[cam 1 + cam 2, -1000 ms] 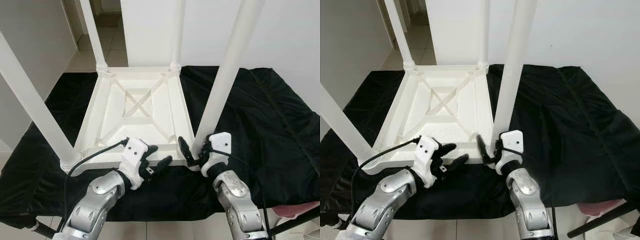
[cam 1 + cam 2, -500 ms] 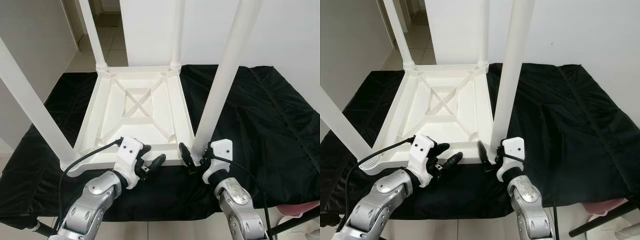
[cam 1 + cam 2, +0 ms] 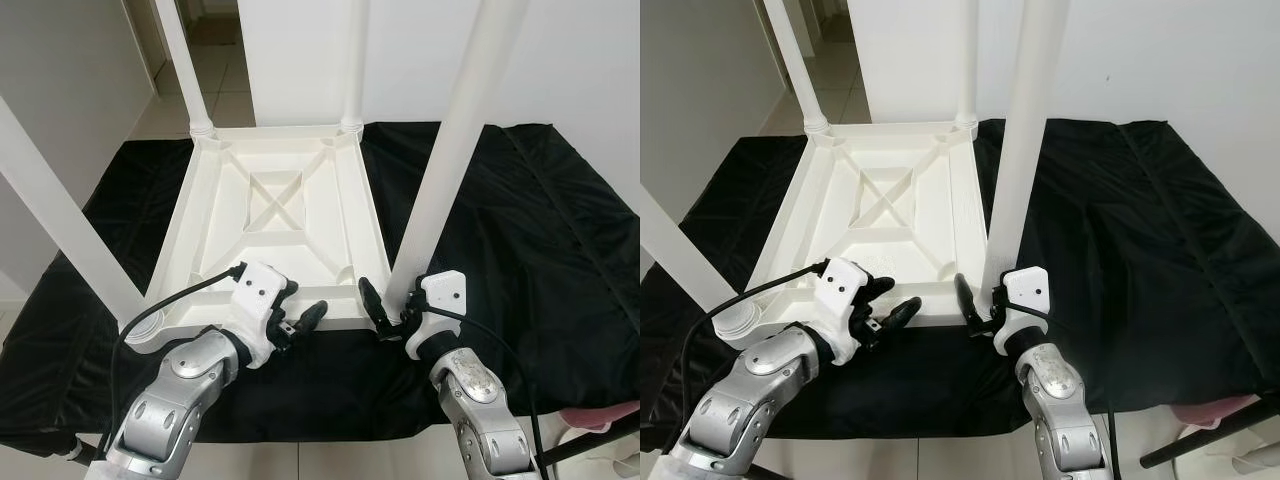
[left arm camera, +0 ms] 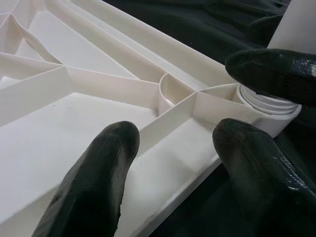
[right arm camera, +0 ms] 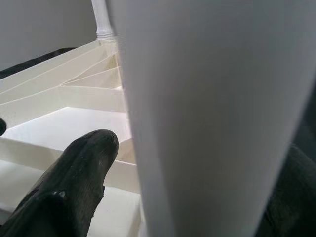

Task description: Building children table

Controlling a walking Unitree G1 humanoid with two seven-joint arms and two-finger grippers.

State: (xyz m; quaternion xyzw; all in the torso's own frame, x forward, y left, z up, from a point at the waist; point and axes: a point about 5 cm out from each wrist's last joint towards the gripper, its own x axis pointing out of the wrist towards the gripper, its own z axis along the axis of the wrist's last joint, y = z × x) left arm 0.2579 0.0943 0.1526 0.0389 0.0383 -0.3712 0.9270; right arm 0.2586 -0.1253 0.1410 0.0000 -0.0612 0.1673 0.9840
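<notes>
A white plastic children's table (image 3: 275,190) lies upside down on a black cloth (image 3: 520,230), its legs pointing up. My left gripper (image 3: 303,302) is open at the table's near edge. One of its fingers (image 4: 98,173) rests over the ribbed underside and the other hangs outside the rim. My right gripper (image 3: 390,300) is open around the foot of the near right leg (image 3: 450,170). One finger (image 5: 74,187) stands a small gap away from that leg (image 5: 212,98); the other is mostly hidden behind it.
The near left leg (image 3: 60,220) slants up at the left, and two far legs (image 3: 180,50) stand at the back. A white wall rises behind the cloth. Tiled floor shows at the far left, and something pink (image 3: 600,415) at the lower right.
My left gripper has barely moved, and its fingers still straddle the table's near rim. The right gripper stays at the leg's foot. The view has shifted slightly.
</notes>
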